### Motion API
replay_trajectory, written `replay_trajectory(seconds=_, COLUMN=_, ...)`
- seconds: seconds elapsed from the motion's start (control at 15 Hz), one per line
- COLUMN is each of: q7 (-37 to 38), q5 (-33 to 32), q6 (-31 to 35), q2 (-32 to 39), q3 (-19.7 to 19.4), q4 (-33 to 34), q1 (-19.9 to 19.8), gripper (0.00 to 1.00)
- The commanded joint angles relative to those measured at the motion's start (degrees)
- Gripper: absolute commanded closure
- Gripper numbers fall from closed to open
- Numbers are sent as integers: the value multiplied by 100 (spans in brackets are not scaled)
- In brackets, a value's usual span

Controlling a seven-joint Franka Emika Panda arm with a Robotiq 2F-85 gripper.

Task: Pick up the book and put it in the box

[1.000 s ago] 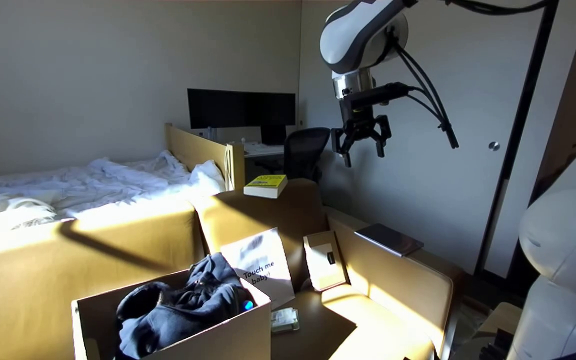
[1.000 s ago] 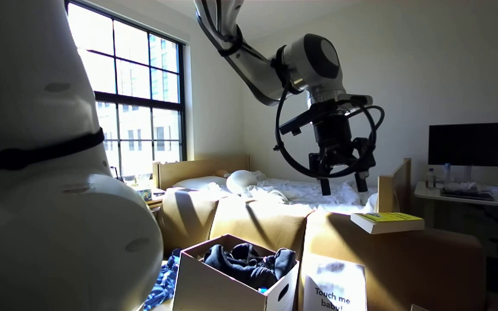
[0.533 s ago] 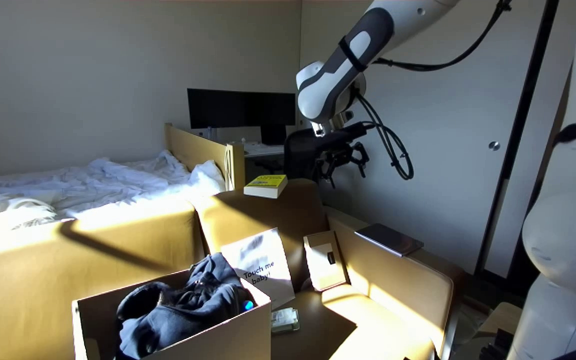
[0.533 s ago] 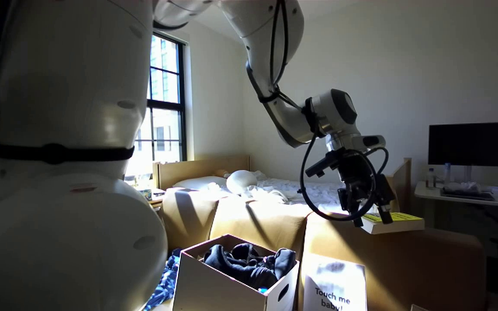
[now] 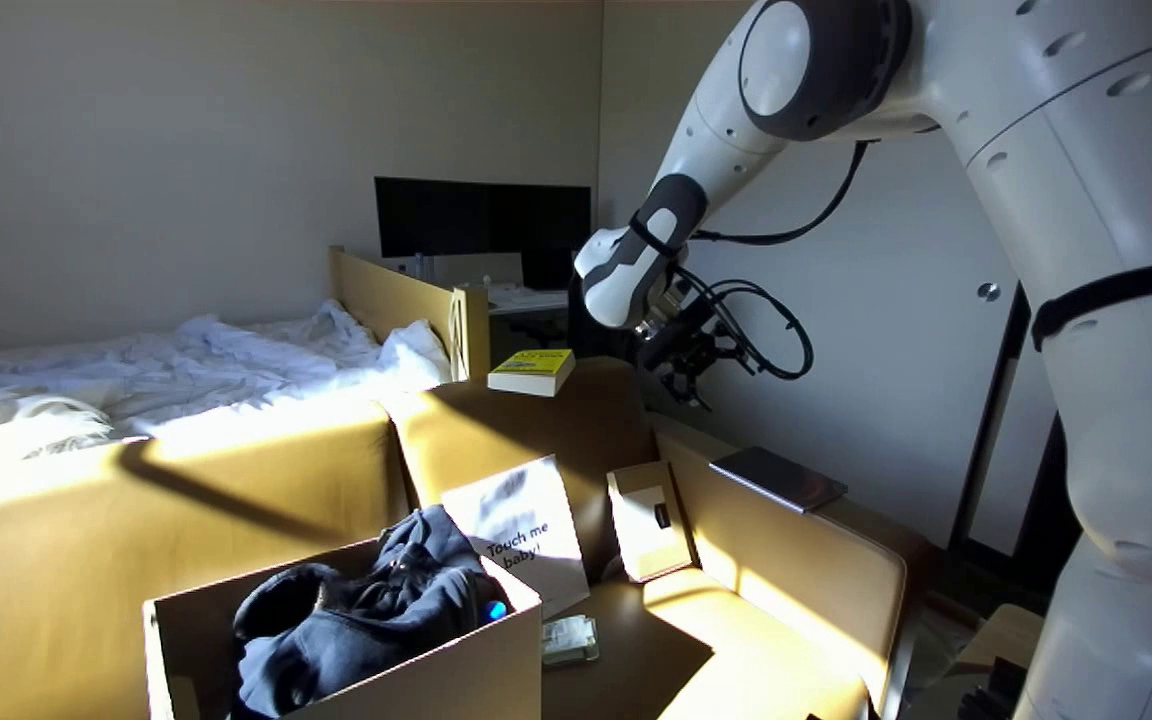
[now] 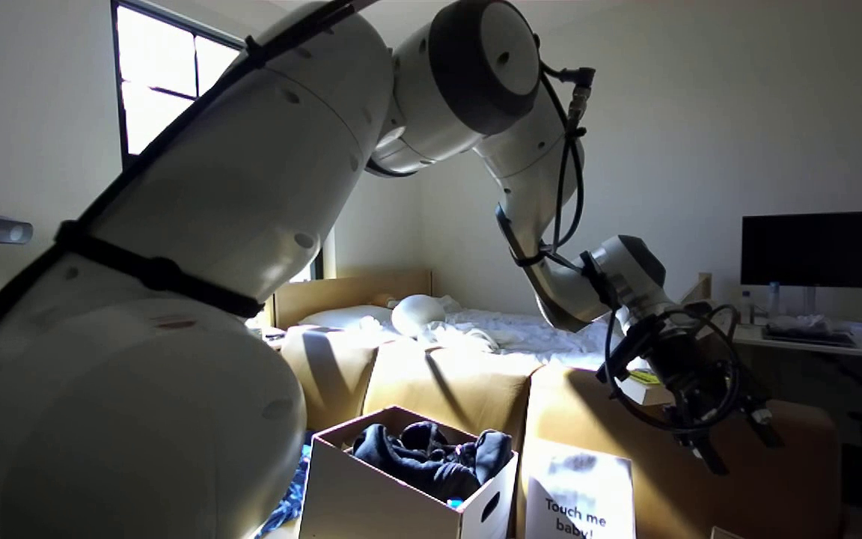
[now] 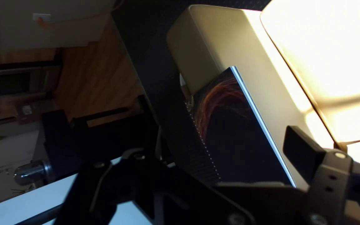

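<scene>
A thick yellow-covered book (image 5: pixel 532 372) lies on top of the sofa back; the arm partly hides it in an exterior view (image 6: pixel 642 392). A thin dark book (image 5: pixel 779 478) with an orange swirl rests flat on the sofa arm. In the wrist view this dark book (image 7: pixel 239 134) shows a row of binding holes and a pale edge. My gripper (image 5: pixel 728 388) hangs tilted above the sofa's far corner, apart from both books. Its fingers (image 7: pixel 303 153) stand wide apart with nothing between them. The box (image 6: pixel 378 494), a pale carton with a hand hole, holds dark clothing.
On the sofa (image 5: pixel 266 480) a white sign (image 5: pixel 526 530) and a framed panel (image 5: pixel 651 520) lean against the back. A small pale package (image 5: pixel 569 640) lies on the seat beside the box. A bed (image 5: pixel 186 370) and a desk with monitor (image 6: pixel 824 251) stand behind.
My gripper has come down and tilted, moving past the yellow book towards the sofa-arm side. It has stayed open. The books and the box have not moved.
</scene>
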Motion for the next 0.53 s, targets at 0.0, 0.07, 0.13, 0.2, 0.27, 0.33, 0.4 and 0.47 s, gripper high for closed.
replay_trajectory(seconds=0.0, q7=-35, q5=38, q6=-17, q2=149, q3=-109, q4=102, q1=68, gripper=0)
replay_trajectory(seconds=0.07, q7=-32, q5=40, q6=7, q2=200, q3=-115, q4=120, q1=72, gripper=0)
replay_trajectory(seconds=0.13, q7=-32, q5=40, q6=7, q2=194, q3=-114, q4=121, q1=76, gripper=0)
replay_trajectory(seconds=0.2, q7=-31, q5=38, q6=6, q2=172, q3=-111, q4=121, q1=85, gripper=0)
replay_trajectory(seconds=0.27, q7=-30, q5=37, q6=5, q2=154, q3=-109, q4=122, q1=92, gripper=0)
replay_trajectory(seconds=0.33, q7=-30, q5=37, q6=5, q2=144, q3=-108, q4=122, q1=94, gripper=0)
replay_trajectory(seconds=0.4, q7=57, q5=48, q6=-104, q2=379, q3=-120, q4=350, q1=129, gripper=0)
replay_trajectory(seconds=0.47, q7=100, q5=28, q6=-130, q2=736, q3=-154, q4=685, q1=112, gripper=0)
